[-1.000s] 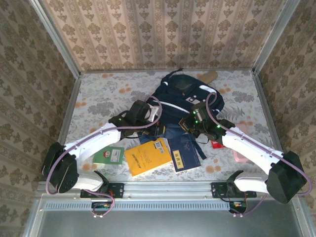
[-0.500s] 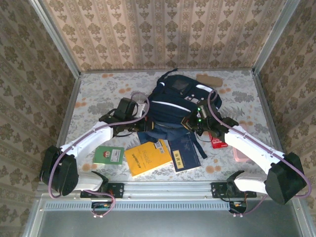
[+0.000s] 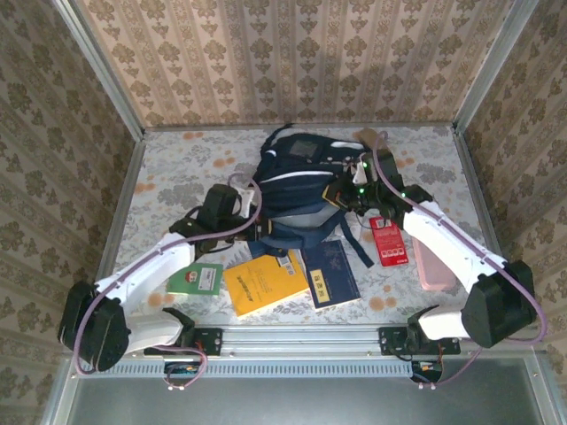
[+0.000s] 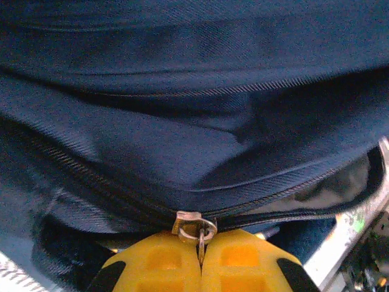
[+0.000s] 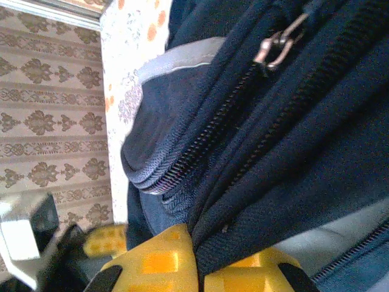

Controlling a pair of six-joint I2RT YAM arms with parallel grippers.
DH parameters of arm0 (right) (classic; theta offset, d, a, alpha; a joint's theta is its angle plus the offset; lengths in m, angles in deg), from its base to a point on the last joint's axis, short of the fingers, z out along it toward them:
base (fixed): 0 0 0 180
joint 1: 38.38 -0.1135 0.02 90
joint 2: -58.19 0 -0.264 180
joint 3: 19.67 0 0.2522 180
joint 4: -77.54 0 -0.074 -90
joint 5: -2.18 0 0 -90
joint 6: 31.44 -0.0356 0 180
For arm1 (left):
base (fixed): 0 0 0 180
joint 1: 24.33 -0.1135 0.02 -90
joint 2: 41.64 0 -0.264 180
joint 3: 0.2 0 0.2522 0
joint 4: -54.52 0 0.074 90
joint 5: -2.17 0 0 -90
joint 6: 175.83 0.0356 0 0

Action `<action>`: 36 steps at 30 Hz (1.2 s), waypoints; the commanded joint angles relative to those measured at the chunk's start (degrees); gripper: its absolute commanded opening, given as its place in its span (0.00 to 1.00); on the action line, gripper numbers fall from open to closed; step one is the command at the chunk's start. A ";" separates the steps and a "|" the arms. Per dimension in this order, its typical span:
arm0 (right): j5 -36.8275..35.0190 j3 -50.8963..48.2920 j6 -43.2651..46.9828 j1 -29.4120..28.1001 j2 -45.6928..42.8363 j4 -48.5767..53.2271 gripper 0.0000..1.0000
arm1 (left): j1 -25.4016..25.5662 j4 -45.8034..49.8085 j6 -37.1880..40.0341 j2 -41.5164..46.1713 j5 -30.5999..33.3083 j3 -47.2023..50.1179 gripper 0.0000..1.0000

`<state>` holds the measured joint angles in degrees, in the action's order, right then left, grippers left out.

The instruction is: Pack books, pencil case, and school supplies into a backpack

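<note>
The navy backpack [image 3: 297, 181] lies at the table's middle back. My left gripper [image 4: 200, 255] is shut on the metal zipper pull [image 4: 201, 238] of its near zip, at the bag's front left edge [image 3: 257, 228]. My right gripper [image 5: 202, 271] is shut on a fold of backpack fabric [image 5: 255, 201] at the bag's right side [image 3: 340, 197]. In front of the bag lie an orange-yellow book [image 3: 264, 282], a navy book [image 3: 330, 274] and a small green-and-white book [image 3: 197, 278]. A red pack [image 3: 388, 241] and a pale pink thing [image 3: 433, 266] lie to the right. The pencil case is partly in view behind the bag.
A black strap trails from the bag to the right of the navy book. Patterned walls [image 3: 80, 133] close in the table on three sides, and a metal rail [image 3: 292, 336] runs along the near edge. Bare floral tablecloth [image 3: 177, 168] shows left of the bag.
The right gripper has moved toward the back wall, pulling the backpack fabric with it. The left arm has swung left. The red pack and pink thing now lie uncovered.
</note>
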<state>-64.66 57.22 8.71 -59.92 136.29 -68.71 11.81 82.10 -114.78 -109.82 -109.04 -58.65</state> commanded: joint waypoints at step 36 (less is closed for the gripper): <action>-7.14 -7.21 -34.17 -12.63 3.21 -6.91 0.46 | 13.15 -7.32 -1.64 -5.75 8.36 -4.30 0.00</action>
<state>-72.44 49.00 -22.48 -71.71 136.97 -72.75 24.33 77.69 -116.31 -118.17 -101.06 -61.53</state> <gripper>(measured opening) 0.460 0.047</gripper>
